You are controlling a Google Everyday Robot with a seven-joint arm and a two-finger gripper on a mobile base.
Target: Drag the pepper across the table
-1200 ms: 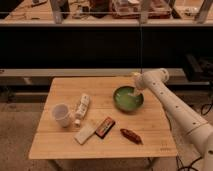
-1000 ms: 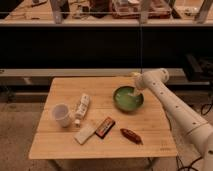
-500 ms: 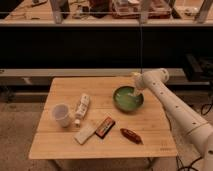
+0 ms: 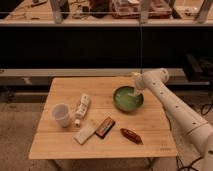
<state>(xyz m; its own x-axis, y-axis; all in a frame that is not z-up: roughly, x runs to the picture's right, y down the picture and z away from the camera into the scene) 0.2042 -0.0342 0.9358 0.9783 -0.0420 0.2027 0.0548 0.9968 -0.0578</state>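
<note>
Camera view: the gripper [image 4: 134, 93] hangs over the one green bowl [image 4: 120, 104]; how wide it stands, I cannot tell. One pepper [image 4: 131, 135] lies apart near the table's [image 4: 65, 90] front edge, then one dark packet [image 4: 104, 127], one white packet [image 4: 85, 134], one bottle [image 4: 81, 107], one cup [image 4: 62, 114].

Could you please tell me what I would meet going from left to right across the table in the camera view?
In order: white cup → white bottle → dark snack bar → red pepper. The gripper hangs over the green bowl, which overlaps the pepper sideways, so both are left out.
</note>
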